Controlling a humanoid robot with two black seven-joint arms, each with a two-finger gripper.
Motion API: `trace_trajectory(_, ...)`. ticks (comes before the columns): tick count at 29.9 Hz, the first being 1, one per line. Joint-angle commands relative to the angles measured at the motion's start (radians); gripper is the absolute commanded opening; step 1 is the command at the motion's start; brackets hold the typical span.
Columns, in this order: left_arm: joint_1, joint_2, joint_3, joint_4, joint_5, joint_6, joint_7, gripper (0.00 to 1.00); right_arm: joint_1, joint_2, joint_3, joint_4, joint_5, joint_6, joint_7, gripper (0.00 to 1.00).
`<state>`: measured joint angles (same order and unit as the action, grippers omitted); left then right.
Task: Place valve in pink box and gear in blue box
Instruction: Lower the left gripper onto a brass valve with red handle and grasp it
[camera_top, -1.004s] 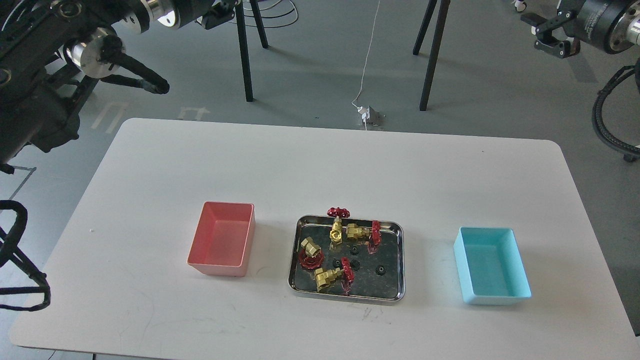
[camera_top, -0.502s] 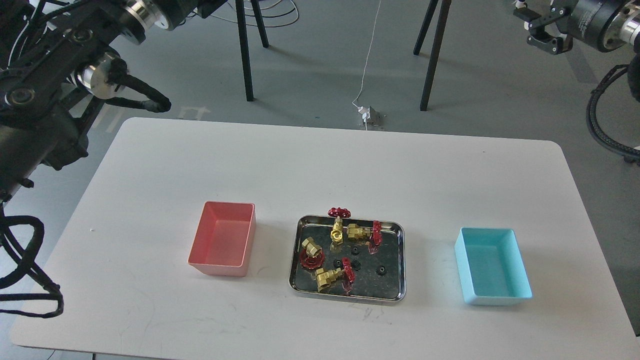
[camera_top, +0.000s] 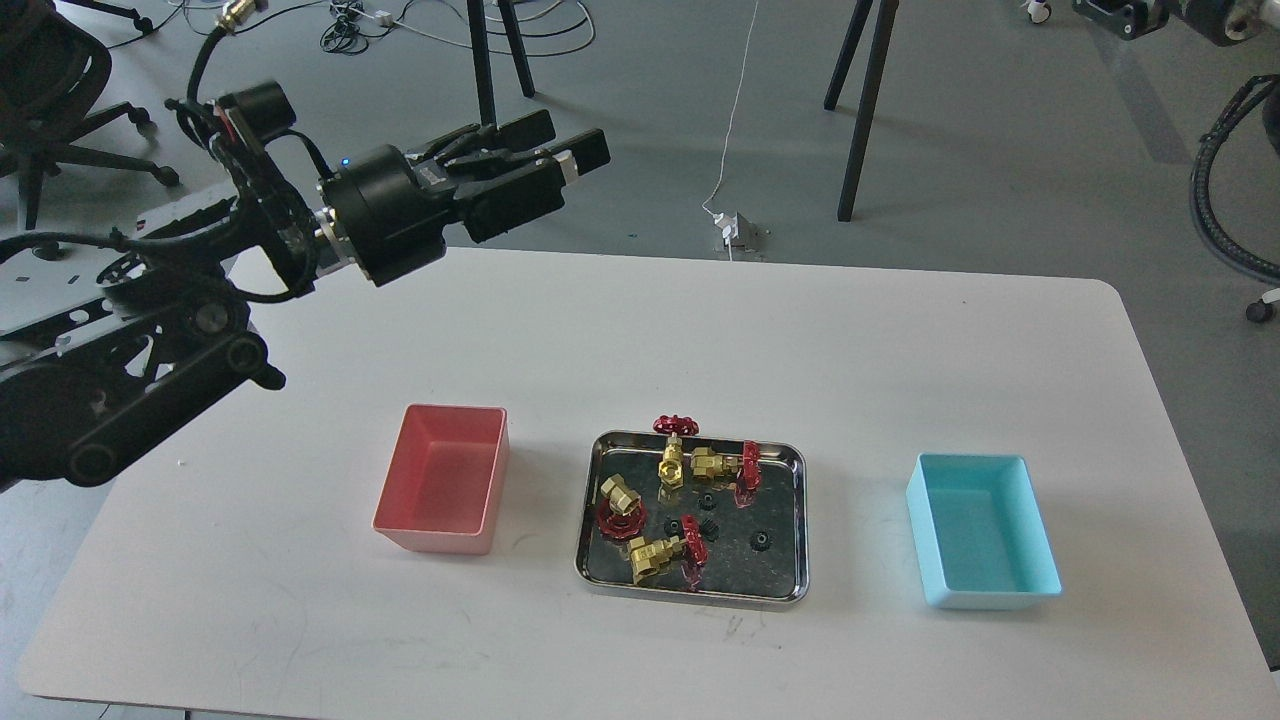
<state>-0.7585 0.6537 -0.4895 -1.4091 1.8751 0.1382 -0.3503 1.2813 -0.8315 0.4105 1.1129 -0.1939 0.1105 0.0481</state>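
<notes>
So at this point my left tool (camera_top: 570, 160) was hanging in the air up around 10 o'clock from the steel tray (camera_top: 790, 455), fingers spread apart with nothing between them, well away from anything on the counter (camera_top: 850, 350). My right tool (camera_top: 1125, 12) was barely poking in at the top edge near 1 o'clock, too cut off for me to tell if it was open or closed. All four valves sat in the tray in the middle; the nearest one to grab, I figured, was the valve (camera_top: 620, 505) on the tray's 9 o'clock side, lying tipped with its red wheel down. The gears were in there too, like the gear (camera_top: 760, 541) alone toward 4 o'clock. The pink box (camera_top: 400, 500) sat at 9 o'clock from the tray and the blue box (camera_top: 1040, 550) at 3 o'clock, both empty. What worried me: the valves were crowded together and lying every which way, so a sloppy approach could nudge a neighbour or catch two at once, and the shiny tray could slide. The gears looked tiny and flat, easy to miss or flick out. No readable brands or labels anywhere that I could spot.
</notes>
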Motion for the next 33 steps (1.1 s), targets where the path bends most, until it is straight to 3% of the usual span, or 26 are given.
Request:
trace_trajectory(1,0.053,-0.048,0.1,0.027,0.307,0.118,0.114,0.99,0.013,-0.001,-0.004,0.001,-0.002,0.001,-0.001,0.99)
trace_trajectory(3,0.108,-0.078,0.118,0.027,0.307,0.139,0.155,1.0,0.015,-0.001,-0.007,-0.001,-0.002,0.001,-0.001,0.99)
trace_trajectory(8,0.238,-0.141,0.114,0.084,0.307,0.141,0.206,1.0,0.013,-0.003,-0.01,0.001,-0.03,0.001,-0.001,0.99)
trace_trajectory(13,0.289,-0.235,0.12,0.146,0.307,0.141,0.24,1.0,0.015,-0.005,-0.01,0.001,-0.039,0.001,-0.001,0.99)
trace_trajectory(21,0.355,-0.348,0.123,0.243,0.307,0.141,0.241,1.0,0.015,-0.003,-0.01,-0.001,-0.041,0.001,-0.001,0.99)
trace_trajectory(33,0.378,-0.411,0.124,0.334,0.307,0.141,0.24,1.0,0.012,0.006,-0.016,-0.005,-0.055,0.001,-0.001,0.99)
